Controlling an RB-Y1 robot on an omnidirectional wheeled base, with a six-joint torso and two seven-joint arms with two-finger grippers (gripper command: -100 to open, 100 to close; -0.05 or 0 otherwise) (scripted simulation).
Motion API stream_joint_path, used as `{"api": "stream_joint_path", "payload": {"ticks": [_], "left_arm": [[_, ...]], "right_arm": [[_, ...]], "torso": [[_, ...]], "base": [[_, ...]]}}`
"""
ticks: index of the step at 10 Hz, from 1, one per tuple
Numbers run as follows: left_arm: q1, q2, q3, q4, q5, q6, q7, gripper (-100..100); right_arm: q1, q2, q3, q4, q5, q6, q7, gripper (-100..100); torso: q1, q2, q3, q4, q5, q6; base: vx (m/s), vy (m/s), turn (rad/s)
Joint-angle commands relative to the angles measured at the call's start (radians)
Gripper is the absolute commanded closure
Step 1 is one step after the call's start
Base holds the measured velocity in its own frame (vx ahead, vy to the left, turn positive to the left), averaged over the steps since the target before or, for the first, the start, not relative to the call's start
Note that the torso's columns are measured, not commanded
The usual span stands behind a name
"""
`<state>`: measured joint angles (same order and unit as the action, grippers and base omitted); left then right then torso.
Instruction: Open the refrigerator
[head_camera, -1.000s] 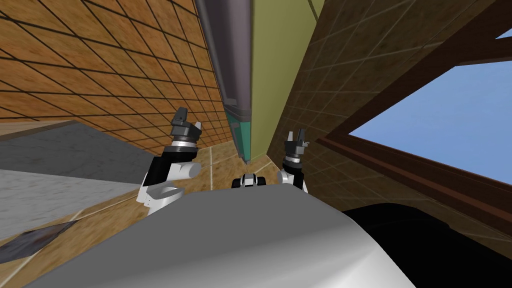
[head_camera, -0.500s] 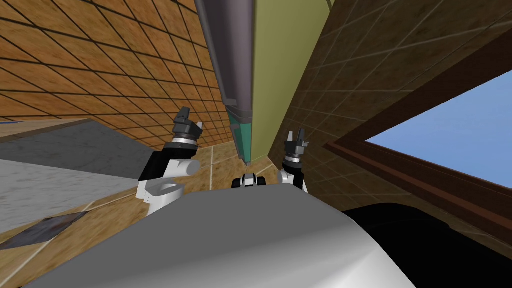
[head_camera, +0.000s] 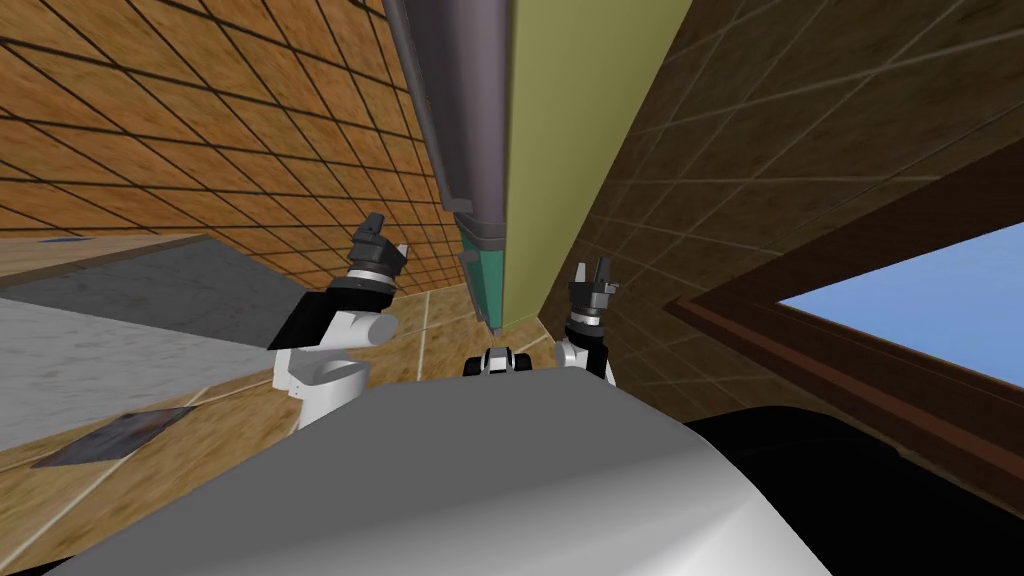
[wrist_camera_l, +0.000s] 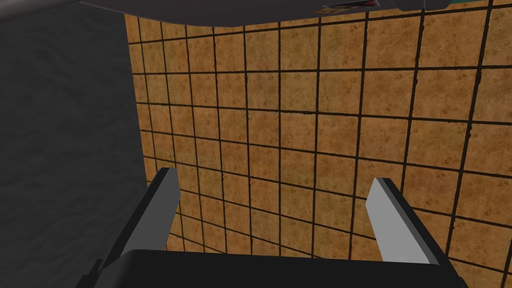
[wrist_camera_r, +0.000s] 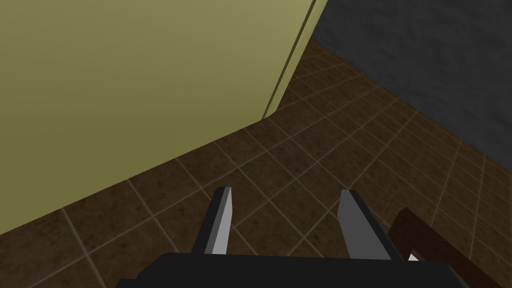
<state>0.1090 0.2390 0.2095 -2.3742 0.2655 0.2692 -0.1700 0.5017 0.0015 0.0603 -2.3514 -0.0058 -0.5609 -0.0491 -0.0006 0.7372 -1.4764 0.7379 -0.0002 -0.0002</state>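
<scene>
The refrigerator rises ahead as a tall grey slab seen nearly edge-on, with a teal part at its foot. An olive-green panel adjoins it on the right. My left gripper hangs left of the grey slab, apart from it, open and empty, facing an orange tiled wall. My right gripper stands just right of the olive panel's lower corner. It is open with nothing between its fingers, and the olive panel lies close ahead of it.
A grey marbled counter lies to my left, with a dark patch on the tan floor. A brown-framed window sits in the dark tiled wall on my right. A black area lies below it.
My head view has swung: the window has slid down and to the right and the olive panel looks wider. My left forearm has edged slightly left. Both grippers are as before.
</scene>
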Motion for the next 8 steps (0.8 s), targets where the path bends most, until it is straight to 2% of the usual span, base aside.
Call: {"api": "stream_joint_path", "payload": {"ticks": [1,8], "left_arm": [[-0.039,-0.008,0.013,0.001,0.019,0.076,-0.007,-100],[-0.104,-0.024,0.042,-0.002,0.059,0.267,-0.018,-100]], "right_arm": [[0.000,0.000,0.000,0.000,0.000,0.000,0.000,0],[0.000,0.000,0.000,0.000,0.000,0.000,0.000,0]], "torso": [[0.001,0.001,0.000,0.000,0.000,0.000],[0.002,0.001,0.001,0.000,0.000,0.000]], "base": [[0.089,-0.071,0.134],[0.082,-0.071,0.104]]}}
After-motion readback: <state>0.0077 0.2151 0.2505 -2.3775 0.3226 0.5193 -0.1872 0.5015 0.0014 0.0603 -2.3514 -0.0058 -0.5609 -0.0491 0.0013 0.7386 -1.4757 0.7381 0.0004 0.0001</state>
